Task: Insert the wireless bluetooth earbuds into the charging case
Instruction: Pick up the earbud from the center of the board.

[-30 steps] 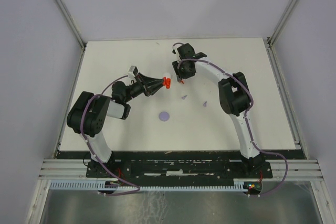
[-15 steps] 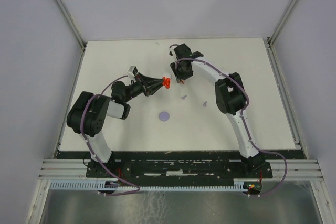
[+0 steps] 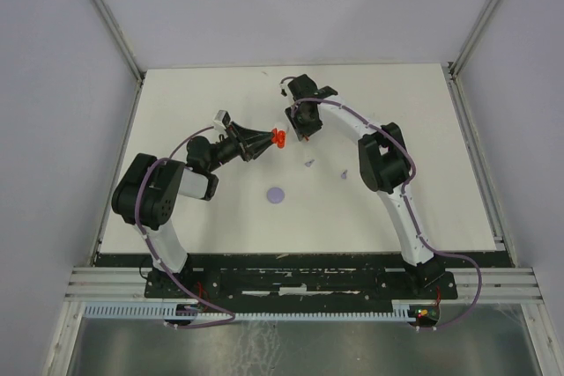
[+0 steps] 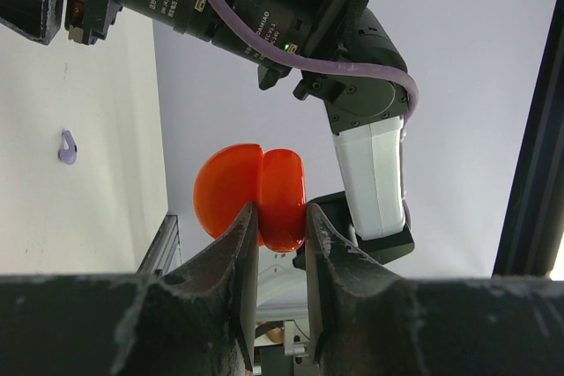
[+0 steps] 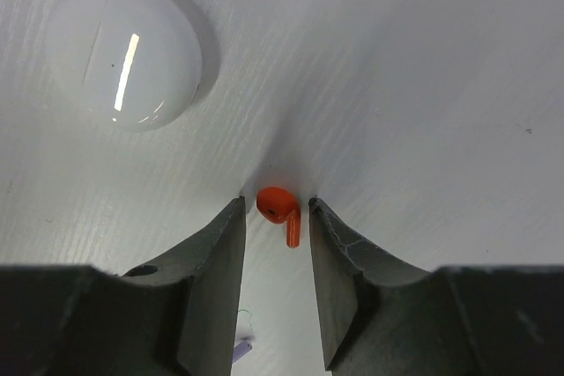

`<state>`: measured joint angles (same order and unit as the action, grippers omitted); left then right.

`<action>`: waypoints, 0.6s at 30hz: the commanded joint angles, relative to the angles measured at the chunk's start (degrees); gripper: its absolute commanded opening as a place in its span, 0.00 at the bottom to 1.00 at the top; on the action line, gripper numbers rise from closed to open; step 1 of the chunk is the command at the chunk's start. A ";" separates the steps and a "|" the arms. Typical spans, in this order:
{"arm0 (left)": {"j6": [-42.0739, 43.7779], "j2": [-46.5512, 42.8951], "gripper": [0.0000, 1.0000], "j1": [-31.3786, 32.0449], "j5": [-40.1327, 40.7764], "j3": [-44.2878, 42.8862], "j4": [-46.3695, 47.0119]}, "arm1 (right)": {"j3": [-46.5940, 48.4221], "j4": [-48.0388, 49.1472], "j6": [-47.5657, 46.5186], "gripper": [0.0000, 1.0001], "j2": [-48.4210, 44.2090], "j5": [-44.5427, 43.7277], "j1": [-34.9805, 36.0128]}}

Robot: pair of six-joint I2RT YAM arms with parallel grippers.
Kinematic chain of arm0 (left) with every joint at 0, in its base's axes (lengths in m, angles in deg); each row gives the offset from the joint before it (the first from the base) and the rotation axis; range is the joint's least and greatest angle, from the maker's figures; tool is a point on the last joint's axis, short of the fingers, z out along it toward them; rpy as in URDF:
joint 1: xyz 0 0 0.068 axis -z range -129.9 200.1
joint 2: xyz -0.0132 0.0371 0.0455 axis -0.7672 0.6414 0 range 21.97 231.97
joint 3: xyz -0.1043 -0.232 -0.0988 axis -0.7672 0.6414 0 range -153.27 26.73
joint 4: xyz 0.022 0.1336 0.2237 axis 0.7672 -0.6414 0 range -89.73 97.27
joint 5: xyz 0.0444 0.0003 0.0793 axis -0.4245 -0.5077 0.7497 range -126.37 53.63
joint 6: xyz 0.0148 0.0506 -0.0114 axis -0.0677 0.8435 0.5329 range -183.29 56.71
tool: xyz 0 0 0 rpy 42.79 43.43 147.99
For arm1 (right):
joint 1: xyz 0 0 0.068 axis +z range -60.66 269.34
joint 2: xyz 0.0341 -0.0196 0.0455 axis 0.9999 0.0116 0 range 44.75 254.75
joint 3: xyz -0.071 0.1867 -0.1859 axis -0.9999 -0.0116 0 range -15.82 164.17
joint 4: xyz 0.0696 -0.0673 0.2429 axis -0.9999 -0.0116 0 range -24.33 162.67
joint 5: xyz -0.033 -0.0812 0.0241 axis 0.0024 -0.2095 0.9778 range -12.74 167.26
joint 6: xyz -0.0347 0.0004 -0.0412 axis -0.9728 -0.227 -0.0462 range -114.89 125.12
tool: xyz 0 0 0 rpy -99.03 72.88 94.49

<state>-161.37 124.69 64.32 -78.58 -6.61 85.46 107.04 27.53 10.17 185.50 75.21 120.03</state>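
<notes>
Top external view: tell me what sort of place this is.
Probably a robotics lab test cell: a white tabletop boxed in by plain pale walls and metal frame rails, with two black-and-white robot arms bolted to a black base plate at its near edge.

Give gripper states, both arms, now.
Left gripper: shut on the red charging case.
Right gripper: open, jaws straddling the red earbud, gaps both sides.

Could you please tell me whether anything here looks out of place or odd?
Nothing looks damaged or spilled. Only oddity: two small pale purple earbuds, one and another, lie scattered on the white table, apart from the round purple disc.
</notes>
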 commanded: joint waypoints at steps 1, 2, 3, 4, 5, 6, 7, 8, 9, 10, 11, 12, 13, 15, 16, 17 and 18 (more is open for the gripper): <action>0.96 0.27 0.03 -0.38 -0.76 -0.27 3.95 | 3.45 -1.50 -0.75 0.41 1.49 -1.65 0.15; 0.96 0.29 0.03 -0.34 -0.76 -0.37 3.97 | 3.70 -1.59 -0.83 0.41 1.65 -1.65 0.22; 0.96 0.31 0.03 -0.33 -0.76 -0.33 3.90 | 3.89 -1.65 -0.91 0.41 1.88 -1.70 0.18; 0.96 0.37 0.03 -0.33 -0.76 -0.39 3.92 | 4.33 -1.76 -0.99 0.41 2.08 -1.65 0.18; 0.91 0.45 0.03 -0.33 -0.76 -0.39 3.92 | 4.72 -1.97 -1.13 0.41 2.34 -1.66 0.18; 0.96 0.47 0.03 -0.34 -0.76 -0.39 4.01 | 5.21 -2.28 -1.20 0.41 2.62 -1.66 0.15; 0.96 0.51 0.03 -0.38 -0.76 -0.33 4.05 | 5.75 -2.51 -1.28 0.41 3.01 -1.65 0.16; 0.96 0.47 0.03 -0.39 -0.81 -0.32 4.07 | 6.09 -2.83 -1.28 0.40 3.18 -1.67 0.11; 0.92 0.47 0.03 -0.37 -0.77 -0.36 4.05 | 6.27 -3.02 -1.32 0.40 3.29 -1.66 0.21; 0.96 0.55 0.03 -0.53 -0.78 -0.40 4.06 | 6.27 -3.06 -1.41 0.39 3.39 -1.57 0.16; 0.96 0.56 0.03 -0.51 -0.76 -0.36 4.02 | 6.26 -3.05 -1.44 0.38 3.47 -1.56 0.17; 0.96 0.56 0.03 -0.52 -0.81 -0.36 4.02 | 6.24 -3.09 -1.43 0.36 3.48 -1.56 0.15; 0.96 0.55 0.03 -0.59 -0.84 -0.32 4.07 | 6.21 -3.10 -1.41 0.36 3.48 -1.63 0.20; 0.95 0.55 0.03 -0.57 -0.77 -0.32 4.00 | 6.16 -3.11 -1.38 0.35 3.48 -1.69 0.21; 0.96 0.64 0.03 -0.57 -0.83 -0.32 4.05 | 6.18 -3.15 -1.37 0.35 3.48 -1.77 0.17; 0.96 0.69 0.03 -0.58 -0.85 -0.25 4.07 | 6.16 -3.18 -1.37 0.33 3.52 -1.81 0.15; 0.96 0.71 0.03 -0.55 -0.78 -0.28 4.13 | 6.17 -3.19 -1.37 0.30 3.49 -1.89 0.22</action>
<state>-161.37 125.15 64.03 -78.69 -6.61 85.66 111.55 24.97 9.54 187.97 75.06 120.10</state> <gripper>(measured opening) 0.305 0.337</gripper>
